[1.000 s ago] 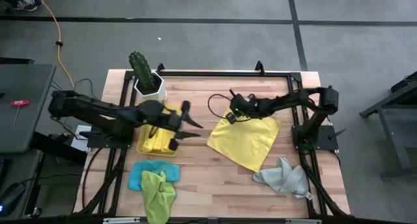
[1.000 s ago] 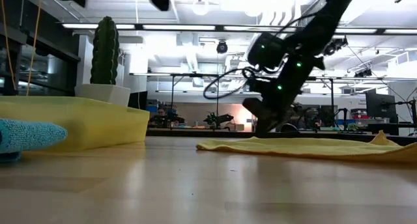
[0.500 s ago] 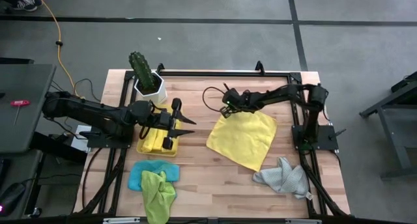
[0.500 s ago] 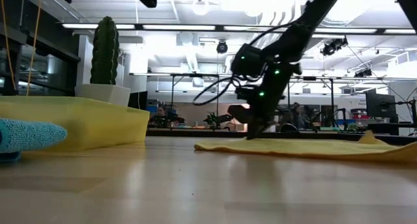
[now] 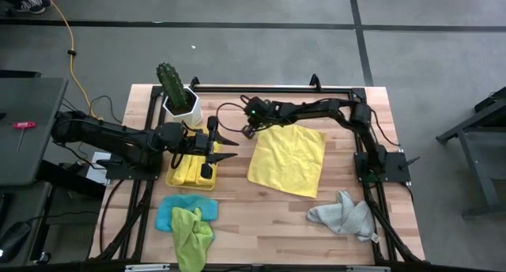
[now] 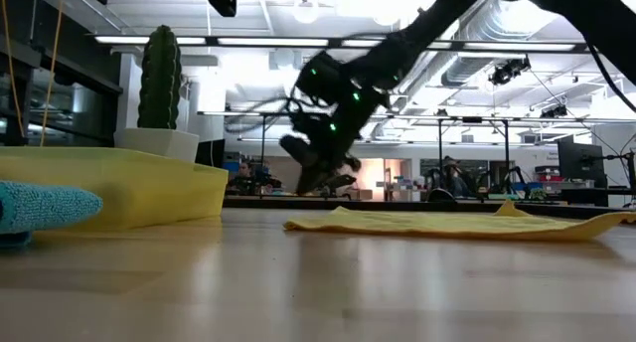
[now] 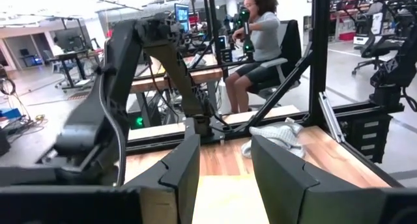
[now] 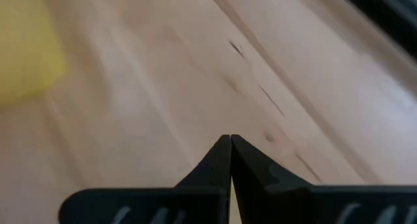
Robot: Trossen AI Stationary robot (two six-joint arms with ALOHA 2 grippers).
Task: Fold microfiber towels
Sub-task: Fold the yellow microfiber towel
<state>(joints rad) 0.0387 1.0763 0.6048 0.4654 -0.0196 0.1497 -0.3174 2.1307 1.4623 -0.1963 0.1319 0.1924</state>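
High camera hangs above me, looks straight down on whole table [image 5: 261, 217]. Low camera sits at table-top height, looks level across wood into room. Both share spread yellow towel [image 5: 286, 159] and yellow tray [image 6: 129, 188]. My left wrist camera faces across table toward grey towel [image 7: 277, 133]. My right wrist camera looks down, very near bare wood.

I'm working in a robotics lab: rows of black-framed workbenches [image 7: 176, 71], bright ceiling strip lights [image 6: 149, 40], a seated person [image 7: 260, 42].
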